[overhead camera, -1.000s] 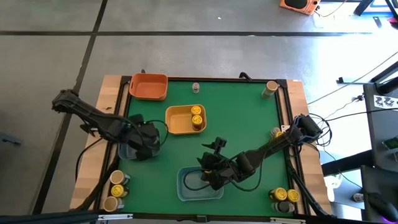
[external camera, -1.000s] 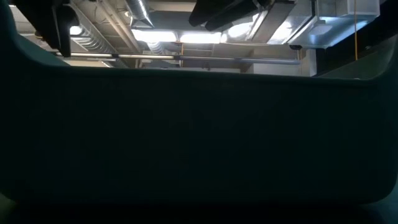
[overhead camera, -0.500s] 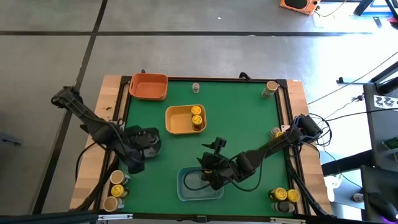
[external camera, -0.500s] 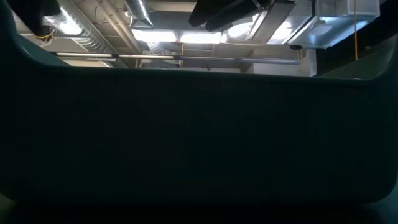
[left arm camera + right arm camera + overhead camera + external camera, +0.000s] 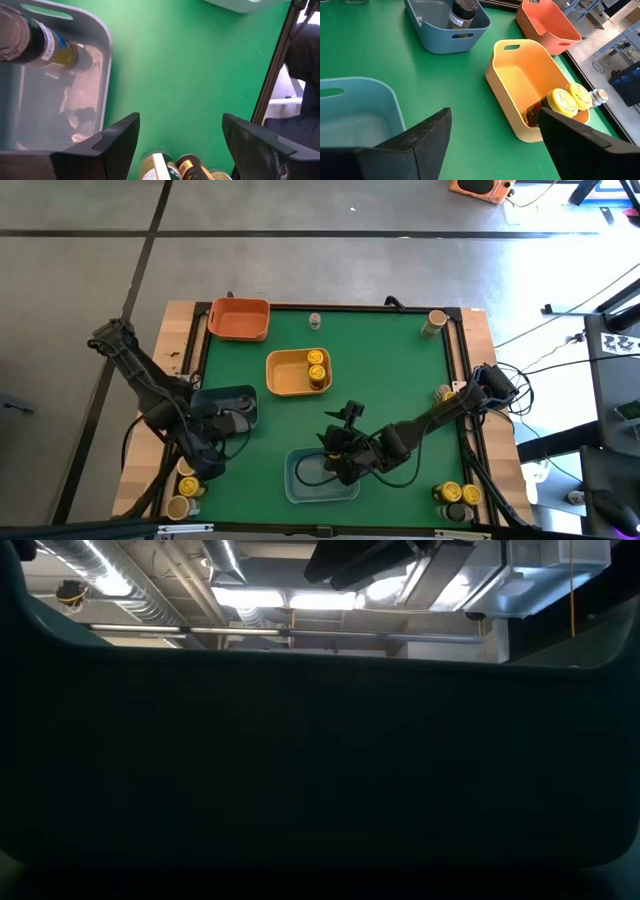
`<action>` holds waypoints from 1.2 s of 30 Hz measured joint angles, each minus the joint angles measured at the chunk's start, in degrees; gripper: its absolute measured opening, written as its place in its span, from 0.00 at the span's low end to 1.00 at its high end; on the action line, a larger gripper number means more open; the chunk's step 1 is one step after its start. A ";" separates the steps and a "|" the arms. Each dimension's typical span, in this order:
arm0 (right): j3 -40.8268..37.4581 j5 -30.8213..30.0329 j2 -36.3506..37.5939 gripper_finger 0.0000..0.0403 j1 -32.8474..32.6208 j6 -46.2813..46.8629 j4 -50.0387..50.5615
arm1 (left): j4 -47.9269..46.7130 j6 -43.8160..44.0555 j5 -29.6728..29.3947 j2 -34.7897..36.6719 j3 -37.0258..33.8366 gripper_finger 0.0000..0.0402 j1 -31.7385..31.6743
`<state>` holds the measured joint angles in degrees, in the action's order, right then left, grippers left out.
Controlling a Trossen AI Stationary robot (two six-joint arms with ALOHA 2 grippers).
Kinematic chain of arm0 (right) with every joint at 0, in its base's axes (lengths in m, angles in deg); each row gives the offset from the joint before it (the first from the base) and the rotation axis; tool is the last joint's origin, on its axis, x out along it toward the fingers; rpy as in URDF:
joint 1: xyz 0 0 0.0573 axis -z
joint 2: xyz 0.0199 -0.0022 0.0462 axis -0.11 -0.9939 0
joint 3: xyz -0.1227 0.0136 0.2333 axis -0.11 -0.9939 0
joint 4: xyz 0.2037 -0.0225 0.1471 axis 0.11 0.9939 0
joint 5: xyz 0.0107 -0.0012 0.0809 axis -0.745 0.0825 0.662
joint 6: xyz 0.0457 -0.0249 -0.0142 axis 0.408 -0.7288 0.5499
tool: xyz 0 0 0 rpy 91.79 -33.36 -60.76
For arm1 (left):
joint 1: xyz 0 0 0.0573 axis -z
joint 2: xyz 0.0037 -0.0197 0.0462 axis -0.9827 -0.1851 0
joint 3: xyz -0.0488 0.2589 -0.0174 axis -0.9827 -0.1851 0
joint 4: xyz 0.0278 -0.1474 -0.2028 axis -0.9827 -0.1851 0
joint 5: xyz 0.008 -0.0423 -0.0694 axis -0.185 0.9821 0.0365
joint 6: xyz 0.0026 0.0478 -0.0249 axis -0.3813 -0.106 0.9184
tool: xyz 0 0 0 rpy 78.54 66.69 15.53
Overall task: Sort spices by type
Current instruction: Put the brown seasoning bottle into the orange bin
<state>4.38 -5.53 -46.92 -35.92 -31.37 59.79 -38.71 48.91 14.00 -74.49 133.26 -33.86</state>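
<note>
Jars [image 5: 187, 486] with yellow and tan lids stand at the table's near left corner, just beside the left gripper [image 5: 205, 465], whose fingers are wide apart and hold nothing; the right gripper [image 5: 335, 460] hangs over the light blue tray [image 5: 296, 490], also wide and empty; a dark-lidded jar [image 5: 461, 12] stands in the dark blue tray [image 5: 244, 393]; two yellow-lidded jars [image 5: 317, 368] sit in the yellow tray [image 5: 283, 375]; farthest is the orange tray [image 5: 239, 318].
</note>
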 joint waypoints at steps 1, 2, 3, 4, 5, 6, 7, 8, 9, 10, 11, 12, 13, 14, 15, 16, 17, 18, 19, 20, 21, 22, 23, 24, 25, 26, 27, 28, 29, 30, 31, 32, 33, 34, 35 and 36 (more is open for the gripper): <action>0.00 0.00 0.00 0.74 0.00 0.02 0.02 | 0.02 0.10 -0.01 0.00 0.00 0.69 -0.02; 0.00 0.00 0.00 0.74 0.00 0.02 0.02 | 0.08 0.33 -0.06 0.00 0.00 0.69 -0.08; 0.00 0.00 0.00 0.74 0.00 0.00 0.01 | 0.15 0.44 -0.18 0.00 0.00 0.69 -0.10; 0.00 0.00 0.00 0.74 -0.02 -0.12 0.01 | 0.14 0.23 -0.33 0.00 0.00 0.69 -0.20; 0.00 0.00 0.00 0.74 -0.02 -0.28 0.02 | 0.09 -0.26 -0.38 0.00 0.00 0.69 -0.47; 0.00 0.00 0.00 0.74 -0.02 -0.28 0.06 | 0.05 -0.65 -0.41 0.00 0.00 0.69 -0.76; 0.00 0.00 0.00 0.74 -0.02 -0.28 0.14 | -0.06 -0.61 -0.46 0.00 0.00 0.69 -0.97; 0.00 0.00 0.00 0.74 -0.02 -0.26 0.17 | -0.11 -0.09 -0.59 0.00 0.00 0.70 -1.00; 0.00 0.00 0.00 0.74 -0.02 -0.28 0.19 | -0.11 0.29 -0.73 0.00 0.00 0.71 -1.05; -0.13 -0.01 0.01 0.74 -0.02 -0.29 0.00 | -0.14 0.48 -0.73 0.00 0.00 0.73 -1.04; -0.67 0.00 0.08 0.74 -0.02 -0.27 -0.70 | -0.36 0.48 -0.69 0.00 0.00 0.76 -0.99; -1.20 -0.03 0.09 0.74 -0.02 -0.24 -0.58 | -0.69 0.48 -0.66 0.00 -0.02 0.79 -0.86; -1.58 0.04 0.07 0.74 -0.02 -0.04 -0.14 | -1.03 0.57 -0.65 0.00 -0.02 0.82 -0.80; -1.81 0.24 0.02 0.74 -0.02 0.49 0.11 | -1.35 1.11 -0.52 0.00 -0.02 0.86 -0.79; -1.86 0.36 0.02 0.74 -0.02 0.77 0.36 | -1.74 1.55 -0.16 0.00 -0.02 0.90 -0.79; -1.85 0.41 0.03 0.74 -0.02 0.85 0.18 | -1.96 1.52 -0.07 0.00 -0.02 0.93 -0.78; -1.83 0.57 0.04 0.74 -0.02 0.83 -0.18 | -1.74 1.09 -0.04 0.00 -0.04 0.96 -0.69; -1.81 0.77 0.04 0.74 -0.02 0.81 -0.26 | -1.38 0.17 -0.01 0.00 -0.04 0.98 -0.59; -1.81 0.95 0.04 0.74 -0.02 0.83 -0.11 | -1.29 -0.65 0.01 0.02 -0.04 0.99 -0.57; -1.81 0.94 0.04 0.74 -0.02 0.81 -0.06 | -1.38 -0.91 0.03 0.04 -0.04 0.99 -0.52; -1.81 0.92 0.04 0.74 -0.02 0.81 -0.09 | -1.31 -0.27 0.06 0.04 -0.04 0.98 -0.50; -1.81 0.92 0.04 0.74 -0.02 0.81 -0.09 | -1.11 0.95 0.10 0.04 -0.04 0.97 -0.52; -1.81 0.93 0.04 0.74 -0.02 0.79 -0.07 | -0.77 2.34 0.13 0.04 -0.04 0.97 -0.55; -1.81 0.93 0.04 0.74 -0.02 0.69 -0.04 | -0.37 3.43 0.32 0.04 -0.04 0.96 -0.65; -1.81 0.94 0.04 0.74 -0.01 0.65 -0.06 | -0.16 3.52 1.01 0.04 -0.04 0.96 -0.80; -1.81 0.94 0.04 0.74 0.00 0.67 -0.07 | -0.23 3.26 1.93 0.04 -0.04 0.96 -0.92; -1.81 0.94 0.04 0.74 0.00 0.71 -0.07 | -0.38 3.19 3.06 0.04 -0.04 0.96 -0.80; -1.81 0.94 0.04 0.74 0.00 0.72 -0.07 | -0.51 3.43 4.39 0.04 -0.04 0.97 -0.58; -1.81 0.94 0.04 0.74 0.00 0.72 -0.07 | -0.52 3.97 5.37 0.04 -0.04 0.97 -0.24; -1.81 0.94 0.04 0.74 0.00 0.68 -0.07 | -0.52 4.48 6.36 0.04 -0.04 0.97 0.17; -1.81 0.94 0.04 0.74 0.00 0.63 -0.07 | -0.53 4.90 6.79 0.04 -0.04 0.97 0.63; -1.81 0.96 0.04 0.74 0.00 0.61 -0.07 | -0.53 5.28 6.91 0.04 -0.04 0.97 1.10; -1.81 1.02 0.04 0.74 0.00 0.66 -0.07 | -0.53 6.00 7.06 0.04 -0.04 0.97 1.58; -1.81 1.05 0.04 0.74 0.00 0.72 -0.07 | -0.53 6.89 7.29 0.02 -0.04 0.97 2.10; -1.81 1.03 0.04 0.74 0.00 0.69 -0.07 | -0.57 7.91 7.60 0.02 -0.04 0.97 2.67; -1.81 1.03 0.04 0.74 0.00 0.58 -0.07 | -0.57 8.85 7.90 0.02 -0.06 0.97 3.37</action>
<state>2.57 -4.50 -46.88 -35.92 -30.79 59.72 -39.28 57.77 21.90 -74.46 133.20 -30.49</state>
